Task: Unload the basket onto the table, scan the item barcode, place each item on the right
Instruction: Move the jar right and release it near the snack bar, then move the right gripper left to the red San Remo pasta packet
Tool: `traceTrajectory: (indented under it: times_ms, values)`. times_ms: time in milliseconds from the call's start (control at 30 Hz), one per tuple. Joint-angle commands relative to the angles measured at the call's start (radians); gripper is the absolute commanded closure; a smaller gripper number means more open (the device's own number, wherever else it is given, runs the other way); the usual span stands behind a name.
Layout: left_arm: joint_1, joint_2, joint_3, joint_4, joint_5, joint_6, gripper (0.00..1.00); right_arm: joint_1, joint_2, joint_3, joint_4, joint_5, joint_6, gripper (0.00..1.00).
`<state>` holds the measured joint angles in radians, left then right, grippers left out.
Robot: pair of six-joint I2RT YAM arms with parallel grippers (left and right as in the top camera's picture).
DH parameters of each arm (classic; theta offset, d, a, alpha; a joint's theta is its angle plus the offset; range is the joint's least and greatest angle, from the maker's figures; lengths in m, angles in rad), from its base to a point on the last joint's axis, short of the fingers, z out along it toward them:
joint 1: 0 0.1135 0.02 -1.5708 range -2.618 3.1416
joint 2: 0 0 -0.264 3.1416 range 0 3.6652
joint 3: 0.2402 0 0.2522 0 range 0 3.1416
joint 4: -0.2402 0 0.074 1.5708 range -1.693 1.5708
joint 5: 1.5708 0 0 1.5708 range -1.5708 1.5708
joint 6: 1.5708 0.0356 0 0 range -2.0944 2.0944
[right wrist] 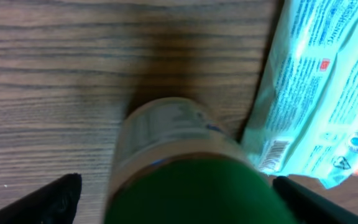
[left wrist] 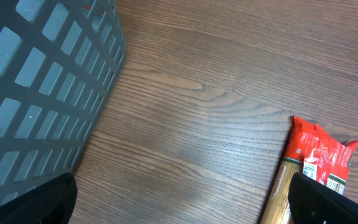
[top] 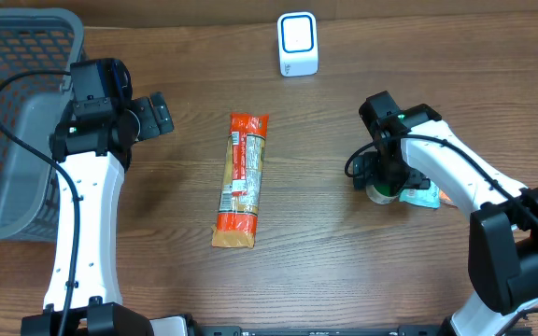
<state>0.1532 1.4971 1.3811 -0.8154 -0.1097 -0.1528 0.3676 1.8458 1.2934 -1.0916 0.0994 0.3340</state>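
A jar with a green lid (top: 378, 193) stands on the wooden table at the right. My right gripper (top: 381, 177) hangs right over it. In the right wrist view the jar (right wrist: 179, 155) sits between the two fingers of that gripper (right wrist: 179, 202), which stand apart from its sides, open. A white scanner with a lit blue window (top: 298, 44) stands at the back. My left gripper (top: 157, 115) is open above bare wood (left wrist: 182, 199). A long orange and red pasta packet (top: 242, 179) lies mid-table, its red end (left wrist: 319, 155) by the left gripper's right finger.
A teal packet (top: 420, 195) lies against the jar's right side, with a barcode showing on it (right wrist: 275, 152). A grey mesh basket (top: 17, 121) fills the far left, close to the left arm; its wall (left wrist: 36, 81) shows in the left wrist view.
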Motion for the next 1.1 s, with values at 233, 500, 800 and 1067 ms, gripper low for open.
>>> traceTrajectory:
  times_ms: [233, 500, 800, 1067]
  values:
    - [0.003, 0.007, 0.010, 0.004, -0.005, 0.019, 0.00, 0.002, -0.040, 0.144, -0.042, 0.035, 0.003, 0.00]
    - [0.003, 0.007, 0.010, 0.004, -0.005, 0.019, 0.00, 0.041, -0.062, 0.443, -0.188, -0.208, -0.010, 0.00]
    - [0.003, 0.007, 0.010, 0.004, -0.005, 0.019, 0.00, 0.136, -0.061, 0.269, -0.058, -0.237, 0.016, 0.00]
    - [0.003, 0.007, 0.010, 0.004, -0.005, 0.019, 0.00, 0.213, -0.061, 0.065, 0.161, -0.336, 0.044, 0.00]
